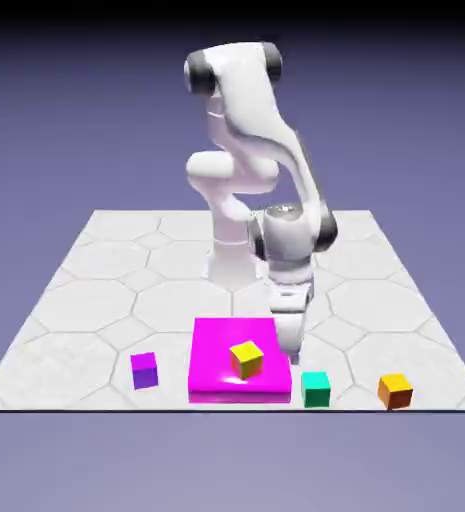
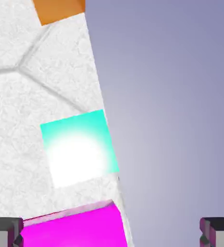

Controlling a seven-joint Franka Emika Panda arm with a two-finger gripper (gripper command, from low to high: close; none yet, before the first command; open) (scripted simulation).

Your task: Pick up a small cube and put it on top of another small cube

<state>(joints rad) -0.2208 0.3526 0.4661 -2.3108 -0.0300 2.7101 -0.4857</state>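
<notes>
The gripper [image 2: 112,232] stands open, its two fingertips wide apart at the bottom edge of the hand view, one near each side. It has hold of nothing. In the exterior view the hand hangs above the table [image 1: 106,300], above and just beside the slab's edge on the exterior view's right.

The teal cube [image 1: 316,389] rests on the table at the near edge, lower than the fingertips and slightly to the exterior view's right of them, apart from them. In the hand view it lies ahead of the fingertips, between their two lines of reach but nearer the left one, with a white glare over much of its top face.

The yellow-topped cube [image 1: 246,360] sits on the magenta slab [image 1: 211,345], to the exterior view's left of the gripper, one corner turned toward the camera. The slab lies flat on the table. Its corner shows in the hand view beside the left fingertip.

The orange cube [image 1: 395,391] rests on the table, well apart from the gripper on the exterior view's right, beyond the teal cube. The purple cube [image 1: 144,370] rests on the table, well apart on the exterior view's left, beyond the slab.
</notes>
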